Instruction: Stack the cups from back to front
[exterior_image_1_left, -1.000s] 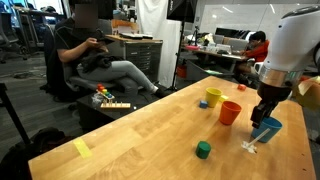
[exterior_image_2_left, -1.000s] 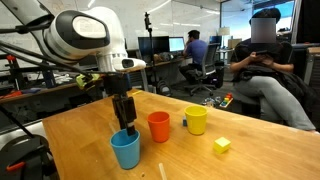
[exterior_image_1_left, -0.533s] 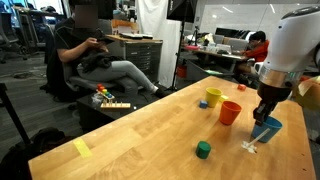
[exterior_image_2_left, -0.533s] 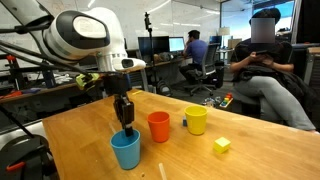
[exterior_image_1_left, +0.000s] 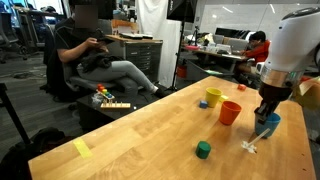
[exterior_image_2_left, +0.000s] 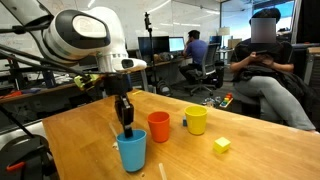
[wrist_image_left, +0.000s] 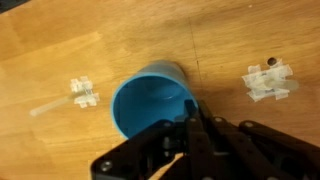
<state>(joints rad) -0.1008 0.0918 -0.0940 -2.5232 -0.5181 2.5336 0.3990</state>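
In an exterior view, the blue cup (exterior_image_2_left: 132, 152) is leftmost on the tabletop (exterior_image_2_left: 80, 140), upright with its mouth up. The claw (exterior_image_2_left: 127, 129) is narrow and pinches the cup's rim wall from above, as the wrist view also shows. The base is not clear of the tabletop. The orange cup (exterior_image_2_left: 158, 127) stands just right of the claw, long axis vertical, and the yellow cup (exterior_image_2_left: 196, 121) stands beyond it. The coming move probably depends on that rightward offset. No legible writing is visible.
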